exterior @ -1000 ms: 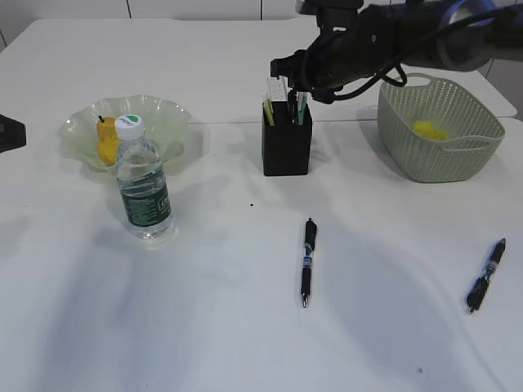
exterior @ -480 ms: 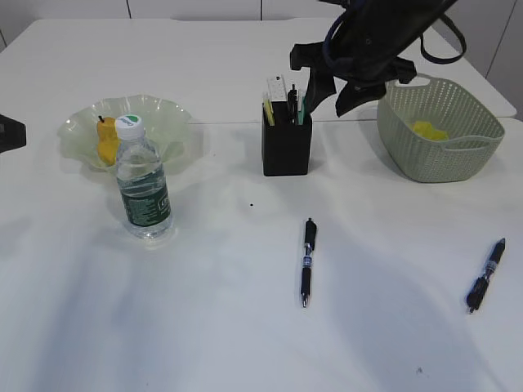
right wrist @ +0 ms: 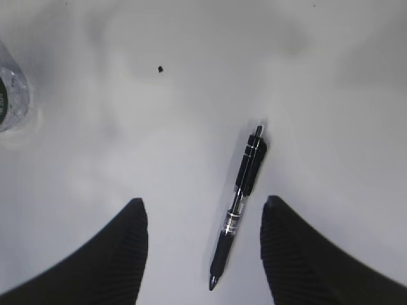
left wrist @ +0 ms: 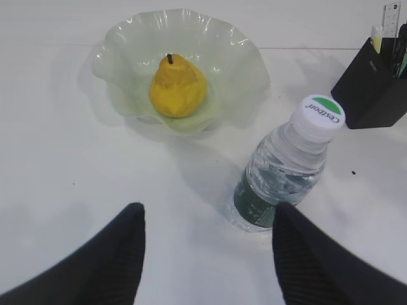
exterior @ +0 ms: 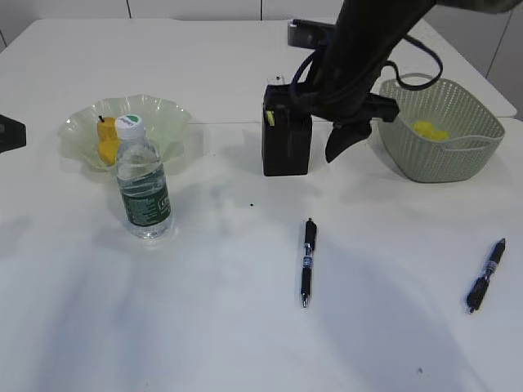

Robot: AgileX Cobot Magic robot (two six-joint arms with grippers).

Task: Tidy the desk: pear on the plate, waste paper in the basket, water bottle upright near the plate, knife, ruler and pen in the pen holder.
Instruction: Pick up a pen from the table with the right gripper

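Observation:
A yellow pear (exterior: 106, 139) lies in the pale green plate (exterior: 167, 114). The water bottle (exterior: 144, 184) stands upright just in front of the plate. The black pen holder (exterior: 286, 147) has its contents mostly hidden by my right arm. In the left wrist view a ruler (left wrist: 389, 14) sticks out of it. Yellow waste paper (exterior: 429, 129) lies in the green basket (exterior: 445, 159). One black pen (exterior: 307, 261) lies mid-table and another (exterior: 485, 275) at the right. My right gripper (right wrist: 203, 203) is open, high above the first pen (right wrist: 243, 203). My left gripper (left wrist: 206, 206) is open and empty beside the bottle (left wrist: 286, 165).
In the exterior view my right gripper (exterior: 343, 139) hangs just right of the pen holder, close to the basket's left rim. A dark part of the left arm (exterior: 10, 133) shows at the left edge. A small dark speck (exterior: 251, 204) lies in front of the holder.
My right arm has swung from reaching across above the pen holder to pointing down beside it, gripper empty. The objects on the table have not moved.

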